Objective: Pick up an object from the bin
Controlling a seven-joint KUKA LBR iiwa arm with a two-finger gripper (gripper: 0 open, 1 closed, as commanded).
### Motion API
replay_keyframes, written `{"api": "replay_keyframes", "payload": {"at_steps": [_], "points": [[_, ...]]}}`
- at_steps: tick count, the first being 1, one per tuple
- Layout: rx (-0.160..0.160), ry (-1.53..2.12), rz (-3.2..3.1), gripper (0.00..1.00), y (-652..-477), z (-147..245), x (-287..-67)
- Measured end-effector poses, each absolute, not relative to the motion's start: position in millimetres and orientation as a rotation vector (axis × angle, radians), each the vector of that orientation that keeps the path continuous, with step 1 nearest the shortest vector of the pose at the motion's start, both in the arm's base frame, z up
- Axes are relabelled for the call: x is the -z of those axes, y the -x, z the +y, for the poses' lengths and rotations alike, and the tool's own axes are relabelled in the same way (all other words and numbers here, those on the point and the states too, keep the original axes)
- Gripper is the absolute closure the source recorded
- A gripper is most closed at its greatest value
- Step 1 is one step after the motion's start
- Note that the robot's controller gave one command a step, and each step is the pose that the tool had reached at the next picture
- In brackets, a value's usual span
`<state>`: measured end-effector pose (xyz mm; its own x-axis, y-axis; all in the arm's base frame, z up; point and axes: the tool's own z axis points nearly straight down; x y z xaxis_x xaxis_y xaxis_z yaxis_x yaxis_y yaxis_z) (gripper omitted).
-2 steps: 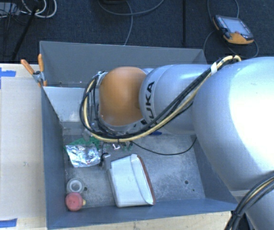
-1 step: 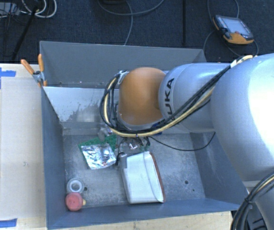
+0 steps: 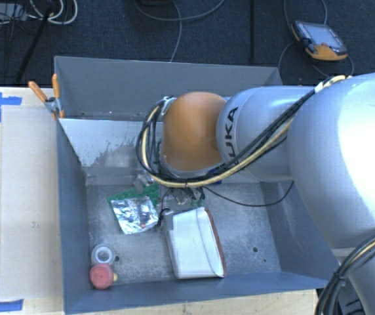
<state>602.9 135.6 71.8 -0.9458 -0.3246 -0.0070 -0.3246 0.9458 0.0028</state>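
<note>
My gripper (image 3: 176, 201) hangs low in the middle of the bin, mostly hidden under the arm's orange cover. It sits right between two things. To its left lies a crumpled silver foil packet with green printing (image 3: 134, 214). Just below and right of it lies a white flat box with a brown edge (image 3: 194, 243), its top left corner next to the gripper. I cannot tell whether the gripper touches either one.
A small clear tape roll (image 3: 102, 254) and a red ball (image 3: 101, 276) lie in the bin's front left corner. The arm reaches in from the right and covers the back right of the bin.
</note>
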Motion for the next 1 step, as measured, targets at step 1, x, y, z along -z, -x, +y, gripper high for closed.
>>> {"api": "replay_keyframes", "payload": {"at_steps": [1], "points": [[-0.009,0.507,3.094,0.00,-603.0,135.7,-71.7]]}}
